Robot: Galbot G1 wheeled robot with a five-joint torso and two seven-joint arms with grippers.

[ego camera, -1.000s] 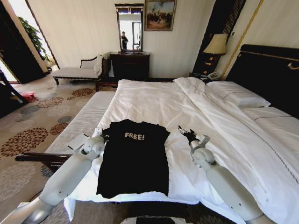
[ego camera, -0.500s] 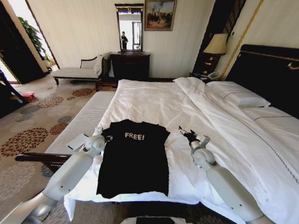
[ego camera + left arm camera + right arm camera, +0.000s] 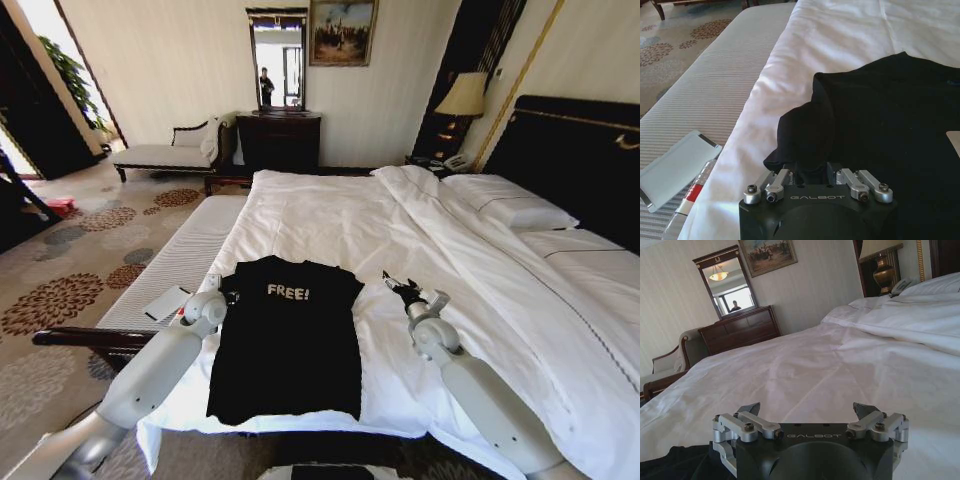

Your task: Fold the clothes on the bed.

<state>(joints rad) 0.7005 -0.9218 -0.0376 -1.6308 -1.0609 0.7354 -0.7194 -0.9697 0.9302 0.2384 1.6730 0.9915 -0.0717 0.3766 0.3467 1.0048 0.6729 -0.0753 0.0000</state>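
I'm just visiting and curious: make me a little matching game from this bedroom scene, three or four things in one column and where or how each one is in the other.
Things:
1. black T-shirt
2. left end effector
3. right end effector
4. table lamp

Places or states:
A. open above the white duvet, holding nothing
B. beside the dark headboard
C. lying flat near the foot of the bed
D. closing on the shirt's sleeve

Pairs: 1-C, 2-D, 3-A, 4-B
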